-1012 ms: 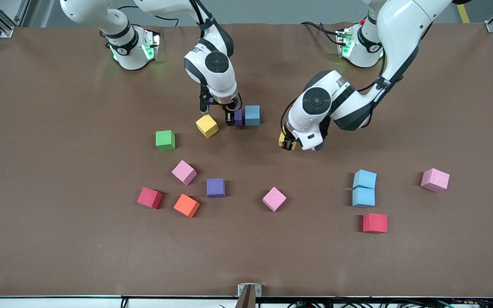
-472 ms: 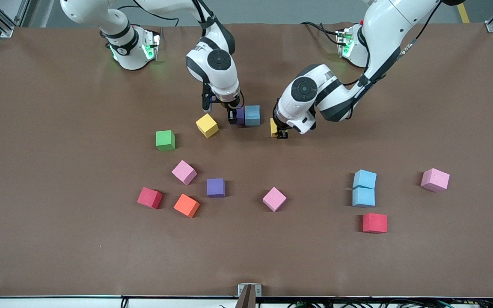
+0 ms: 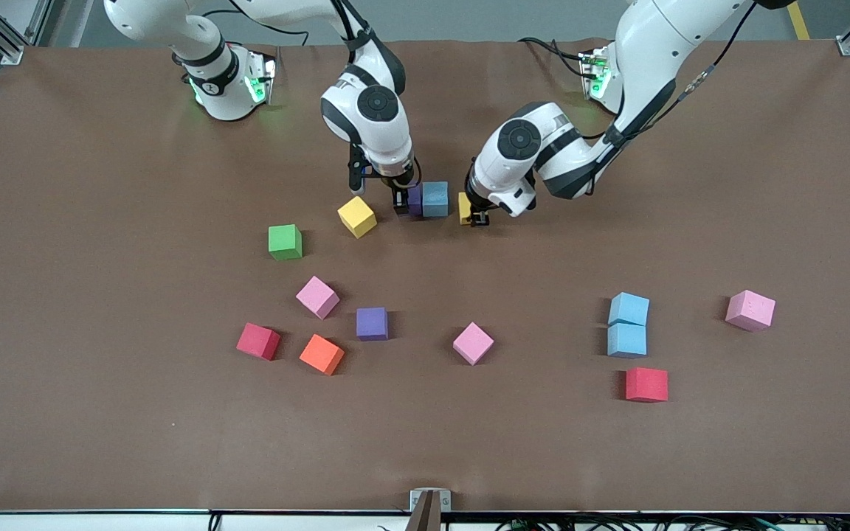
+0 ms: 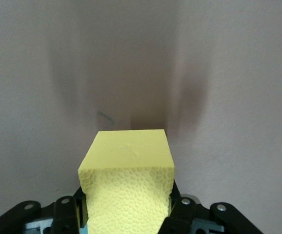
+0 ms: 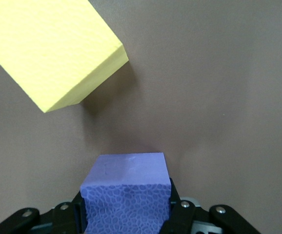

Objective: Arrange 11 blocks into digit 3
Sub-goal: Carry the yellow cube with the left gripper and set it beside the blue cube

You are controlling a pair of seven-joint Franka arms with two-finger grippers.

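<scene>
I see the desk (image 3: 100,413) evenly lit from above, no glare on its matte brown cover; cubes cast short soft shadows. Green lamps glow at both arm bases. In my wrist views the yellow cube (image 4: 126,187) is sharp, with dark smeared shadows above it

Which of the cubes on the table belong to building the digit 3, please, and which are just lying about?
For the job:
- light blue cubes
- purple cubes
- yellow cubes
- pink cubes
- red cubes

Just lying about:
- green cube
- orange cube
</scene>
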